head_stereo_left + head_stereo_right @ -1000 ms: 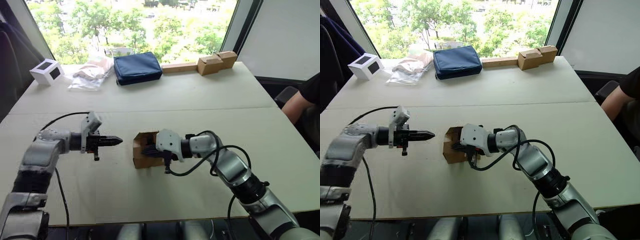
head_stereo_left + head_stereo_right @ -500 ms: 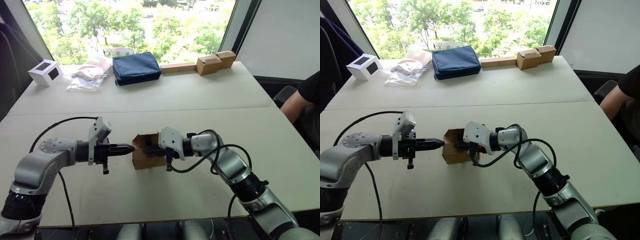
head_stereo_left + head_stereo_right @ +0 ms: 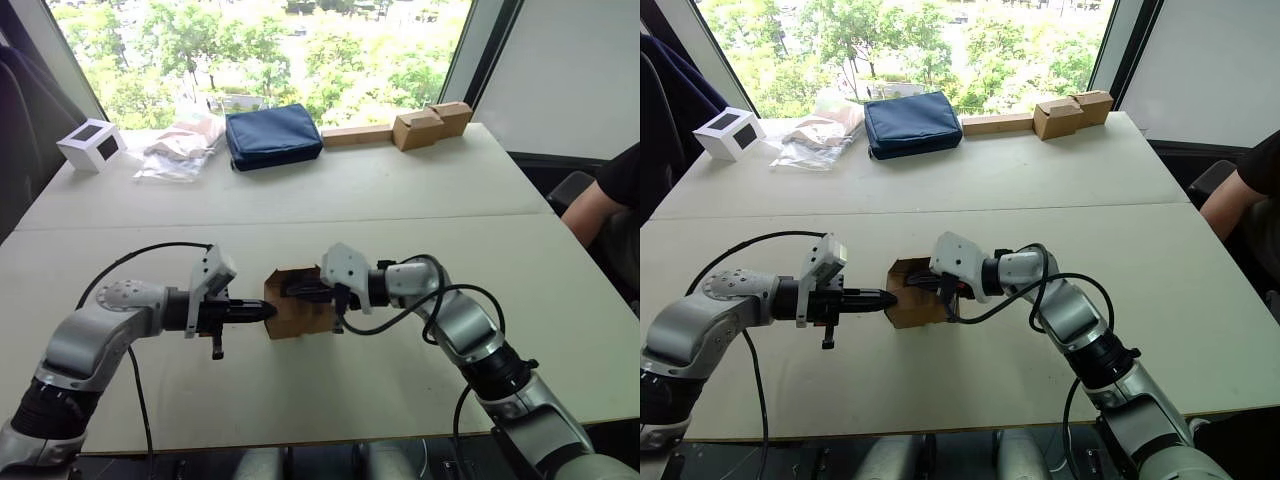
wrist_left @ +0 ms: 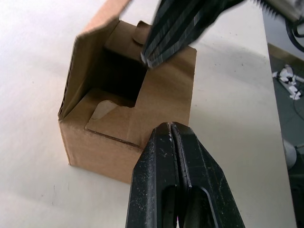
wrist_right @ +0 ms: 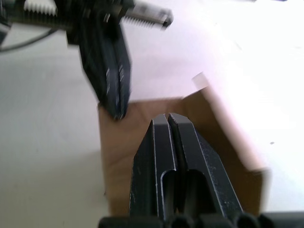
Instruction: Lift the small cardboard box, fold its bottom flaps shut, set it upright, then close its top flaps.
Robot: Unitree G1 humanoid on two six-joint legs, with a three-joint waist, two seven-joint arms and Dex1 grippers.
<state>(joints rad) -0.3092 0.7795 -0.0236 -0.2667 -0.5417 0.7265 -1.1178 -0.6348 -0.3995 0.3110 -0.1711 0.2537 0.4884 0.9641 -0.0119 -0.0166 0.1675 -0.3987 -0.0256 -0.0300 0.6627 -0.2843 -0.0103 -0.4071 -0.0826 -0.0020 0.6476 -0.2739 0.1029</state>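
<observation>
Your left gripper (image 4: 171,126) had its two black fingers pressed flat together, nothing between them, tip right up against the small cardboard box (image 3: 298,308) from its 9 o'clock side. Your right gripper (image 5: 167,116) was pinched shut and empty too, reaching in from 3 o'clock with its tip over the box's top edge, at the dark opening. In the left wrist view, one plain brown flap (image 4: 90,66) stood swung outward, and two notched flaps (image 4: 128,118) lay folded partway across the open end, the hollow interior dark behind them. You could see the box resting on the pale table (image 3: 400,190), near the middle of its front half, squeezed between both arms.

Farther out, at 12 o'clock along the window edge, sat a navy zip pouch (image 3: 273,134). At 11 o'clock lay a clear plastic bag (image 3: 183,147), and beyond it a white box with a black window (image 3: 92,143). At 1 o'clock ran the joined tan boxes (image 3: 404,129). At 3 o'clock a person's arm (image 3: 598,205) rested off the table.
</observation>
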